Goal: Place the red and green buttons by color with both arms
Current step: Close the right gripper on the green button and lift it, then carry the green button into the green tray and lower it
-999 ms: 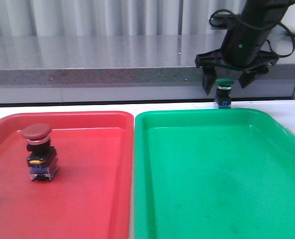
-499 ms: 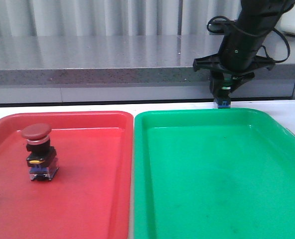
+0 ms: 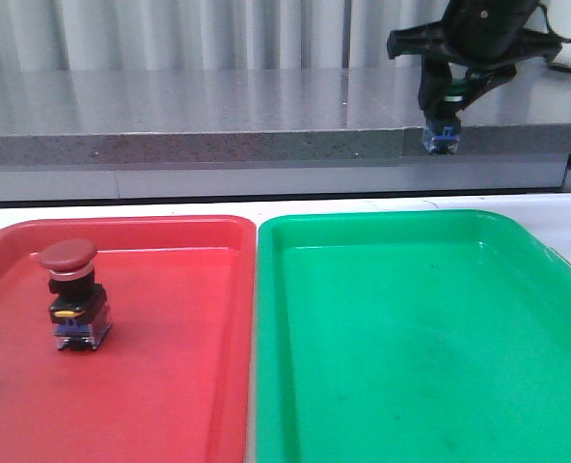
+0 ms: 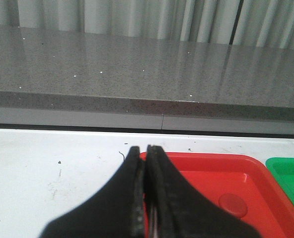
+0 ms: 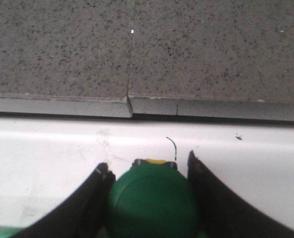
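While the right arm's black two-fingered claw gripper point(image 3: 447, 92) pinches the green-capped mushroom push-button point(image 3: 443, 123) aloft, upright, beyond the far rim, the glossy green plastic tray point(image 3: 411, 328) lies below and nearer the camera.

Red button point(image 3: 70, 294), mushroom cap over black body and clear bluish base, upright in left part of red tray point(image 3: 170, 386); green button point(image 3: 442, 116), upright, pinched in right gripper point(image 3: 444, 92), held aloft beyond green tray point(image 3: 421, 367).
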You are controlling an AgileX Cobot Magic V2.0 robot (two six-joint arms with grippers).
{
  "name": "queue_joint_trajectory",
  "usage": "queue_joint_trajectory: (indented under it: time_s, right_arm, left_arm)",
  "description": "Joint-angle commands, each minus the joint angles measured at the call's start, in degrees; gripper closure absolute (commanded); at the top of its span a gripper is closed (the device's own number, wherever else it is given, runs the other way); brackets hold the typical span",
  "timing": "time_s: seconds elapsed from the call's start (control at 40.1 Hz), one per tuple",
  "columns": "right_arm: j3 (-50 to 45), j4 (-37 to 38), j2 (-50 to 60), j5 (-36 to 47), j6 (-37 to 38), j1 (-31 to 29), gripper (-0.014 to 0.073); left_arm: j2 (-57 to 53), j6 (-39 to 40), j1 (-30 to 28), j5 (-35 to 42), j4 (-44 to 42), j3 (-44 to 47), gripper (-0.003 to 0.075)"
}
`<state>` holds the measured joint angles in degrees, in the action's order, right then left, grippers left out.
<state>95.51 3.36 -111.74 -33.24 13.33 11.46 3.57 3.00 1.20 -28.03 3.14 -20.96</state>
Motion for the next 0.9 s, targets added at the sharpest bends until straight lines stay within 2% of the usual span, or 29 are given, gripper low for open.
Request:
queue_joint_trajectory:
  time_s: [0.0, 0.2, 0.424, 0.624, 0.874]
  right_arm:
    - [-5.18, 0.52, 8.89, 5.18, 0.04, 1.25, 0.0381]
    - [-23.73, 0.52, 21.17, 14.01, 0.04, 5.79, 0.0381]
    - [-42.11, -0.01, 30.17, 18.89, 0.04, 12.31, 0.0381]
    - [-49.98, -1.14, 29.41, 24.08, 0.10, 15.05, 0.0381]
    - [-51.13, -1.41, 26.54, 25.14, 0.10, 15.10, 0.0376]
  left_arm:
    - [0.62, 0.52, -0.03, 4.96, 0.51, -1.48, 0.0740]
    - [0.62, 0.52, -0.03, 4.96, 0.51, -1.48, 0.0740]
    - [0.62, 0.52, -0.03, 4.96, 0.51, -1.48, 0.0740]
    - [0.62, 0.52, -0.03, 4.96, 0.51, -1.48, 0.0740]
    - [0.62, 0.52, -0.03, 4.96, 0.51, -1.48, 0.0740]
